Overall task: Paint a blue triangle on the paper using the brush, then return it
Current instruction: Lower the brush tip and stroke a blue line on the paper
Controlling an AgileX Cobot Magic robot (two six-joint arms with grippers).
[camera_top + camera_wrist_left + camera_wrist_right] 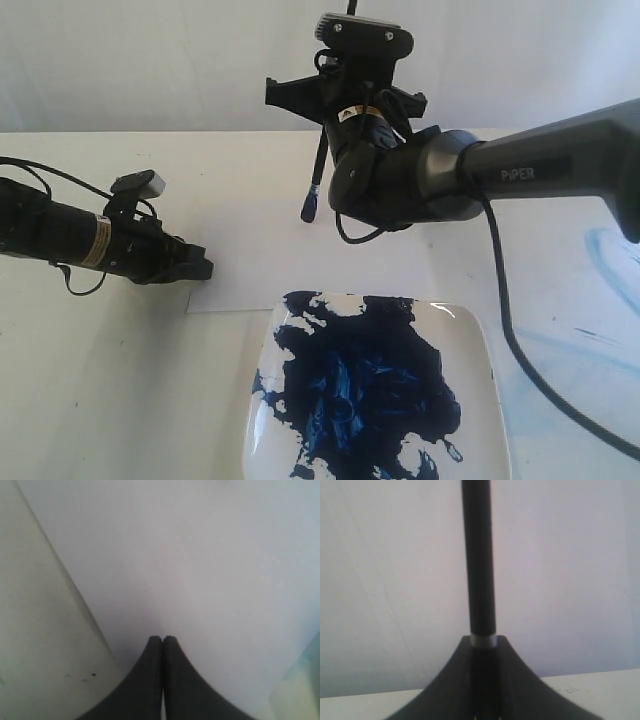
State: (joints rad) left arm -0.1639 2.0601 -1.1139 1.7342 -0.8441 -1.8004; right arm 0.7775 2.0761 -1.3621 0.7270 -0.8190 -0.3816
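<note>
The paper (262, 272) lies flat on the table, and no blue triangle shows on it. My left gripper (200, 268) is shut with nothing between its fingers, its tips low over the sheet's near-left corner. The left wrist view shows the same shut tips (162, 639) over the blank paper (200, 555). My right gripper (330, 128) hangs above the far side of the sheet, shut on the brush (318, 170). The blue-stained tip (309, 209) points down, clear of the surface. In the right wrist view the fingers (483, 641) clamp the brush (477, 555) at its silver band.
A white plate (478, 335) with a broad dark-blue paint smear (370, 390) sits at the front, just right of the paper's near edge. Pale-blue stains (610, 260) mark the table at the right. A black cable (520, 350) trails from the right arm past the plate.
</note>
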